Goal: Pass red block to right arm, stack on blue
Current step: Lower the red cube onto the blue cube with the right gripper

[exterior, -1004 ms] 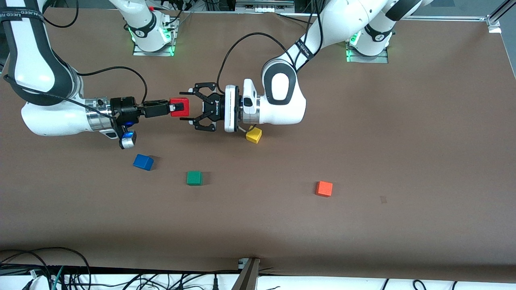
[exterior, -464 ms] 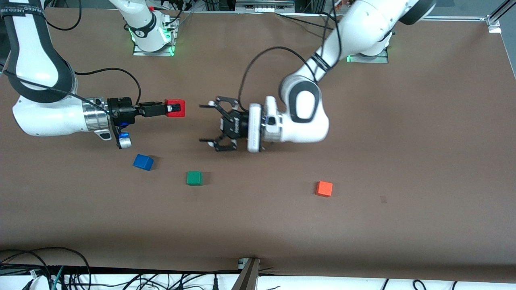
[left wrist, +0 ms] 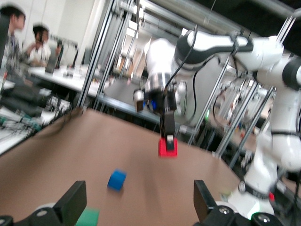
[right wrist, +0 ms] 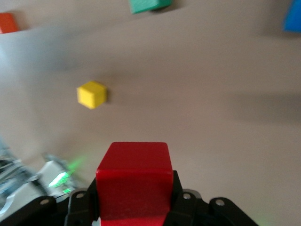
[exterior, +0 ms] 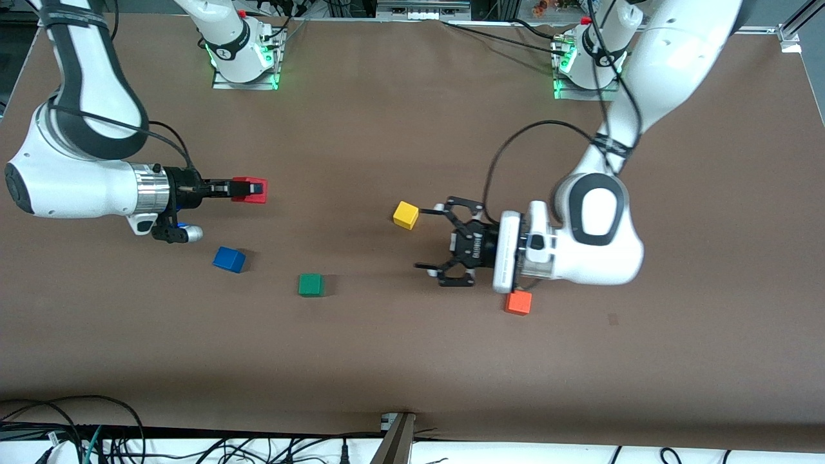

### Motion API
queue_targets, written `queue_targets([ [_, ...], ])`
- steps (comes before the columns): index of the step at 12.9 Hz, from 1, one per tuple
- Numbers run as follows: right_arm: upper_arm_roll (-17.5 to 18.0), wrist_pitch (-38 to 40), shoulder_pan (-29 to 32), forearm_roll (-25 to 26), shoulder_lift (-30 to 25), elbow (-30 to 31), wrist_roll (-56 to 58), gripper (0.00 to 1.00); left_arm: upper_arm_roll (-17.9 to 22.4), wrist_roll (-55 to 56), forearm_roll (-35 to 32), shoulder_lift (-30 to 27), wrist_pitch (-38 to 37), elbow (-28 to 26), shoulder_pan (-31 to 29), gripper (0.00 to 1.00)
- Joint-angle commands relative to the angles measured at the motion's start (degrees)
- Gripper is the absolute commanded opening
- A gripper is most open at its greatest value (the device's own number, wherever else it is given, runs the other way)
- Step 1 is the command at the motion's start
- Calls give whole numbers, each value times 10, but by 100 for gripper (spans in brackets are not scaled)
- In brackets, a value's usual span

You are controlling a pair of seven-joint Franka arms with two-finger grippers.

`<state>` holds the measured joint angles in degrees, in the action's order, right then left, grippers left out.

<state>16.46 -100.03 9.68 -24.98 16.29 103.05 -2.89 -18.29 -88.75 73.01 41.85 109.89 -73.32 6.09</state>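
Your right end effector [exterior: 250, 189] pinches the small bright red cube [exterior: 252, 191] above the table [exterior: 387, 361], near the deep blue cube [exterior: 229, 259]; left end effector [exterior: 445, 245] spread, moving away. Light, rigid: keep flat-face grip

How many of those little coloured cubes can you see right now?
5. The red block is held in the right gripper. On the table: blue, green, yellow, and orange, partly under the left gripper.

Robotics lab bench

Two white arms were bolted to a brown table [exterior: 412, 361]; aluminium framing [left wrist: 101, 52], cable tangles [exterior: 77, 432] and seated people [left wrist: 28, 42] at desks filled the room.
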Motion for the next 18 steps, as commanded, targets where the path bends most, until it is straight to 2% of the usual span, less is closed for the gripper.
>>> queue_targets([
  [1, 2, -58, -25, 129, 11, -2, 7, 5, -3, 39, -79, -25, -21, 9, -24, 100],
  [3, 2, -126, -27, 214, 34, 9, 8, 5, -4, 40, -144, -33, -24, 11, -48, 100],
  [5, -3, -185, -25, 279, 57, 20, 6, 6, -4, 28, -163, -34, -44, 4, -76, 100],
  [7, -21, -255, -24, 282, 70, 34, 7, 6, -3, 26, -197, -34, -82, 9, -97, 100],
  [10, -36, -346, -23, 284, 81, 72, 7, 6, -2, 30, -317, -65, -122, 8, -121, 100],
  [11, -36, -348, -24, 285, 81, 76, 6, 6, -1, 30, -363, -71, -145, 8, -142, 100],
  [14, -39, -349, -23, 290, 91, 78, 7, 6, 7, 31, -509, -74, -152, 13, -213, 100],
  [15, -43, -354, -24, 308, 94, 78, 7, 6, 11, 31, -541, -80, -154, 13, -227, 100],
  [18, -44, -360, -24, 319, 102, 83, 7, 6, 19, 77, -687, -119, -165, 13, -231, 100],
])
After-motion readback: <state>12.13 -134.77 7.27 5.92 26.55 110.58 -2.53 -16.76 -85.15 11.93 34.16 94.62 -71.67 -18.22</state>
